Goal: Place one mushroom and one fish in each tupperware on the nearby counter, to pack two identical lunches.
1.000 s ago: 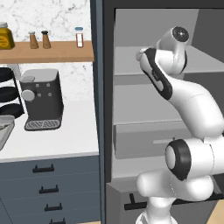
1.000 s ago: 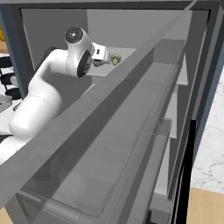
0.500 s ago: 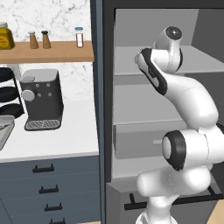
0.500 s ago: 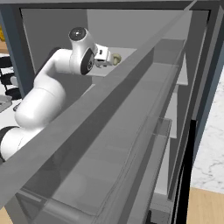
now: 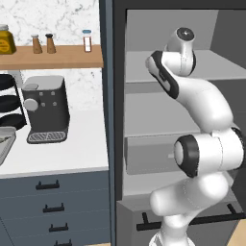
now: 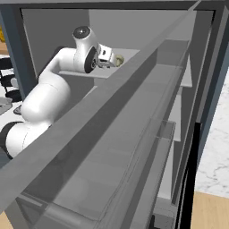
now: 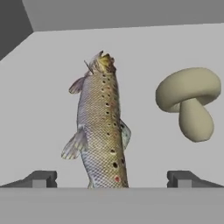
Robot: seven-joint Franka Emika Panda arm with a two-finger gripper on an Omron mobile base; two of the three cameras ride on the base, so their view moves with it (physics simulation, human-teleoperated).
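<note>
While the arm was seen from both base views reaching onto an upper shelf point(image 5: 144, 72) of the open grey cabinet, the shelf's contents were made plain by the hand view alone. A speckled brown fish point(image 7: 101, 127) was seen there lying lengthwise on the grey shelf floor, its head pointing away from the camera and its tail end running down between the two dark finger tips point(image 7: 40, 178). The gripper point(image 7: 111, 180) was held spread wide, with nothing pinched; the fish lay nearer the middle of the gap, touched by neither tip as far as could be told. A pale mushroom point(image 7: 189, 101) was seen to the right of the fish and apart from it, cap up and stem angled down, above the right tip. From the right base view, the mushroom showed as a small pale blob just beyond the hand. By the left base view the white counter point(image 5: 72, 151) was shown, with a coffee machine point(image 5: 45, 108) standing on it and the corner of one grey tupperware point(image 5: 4, 144) at the picture's left edge, well apart from the gripper.
</note>
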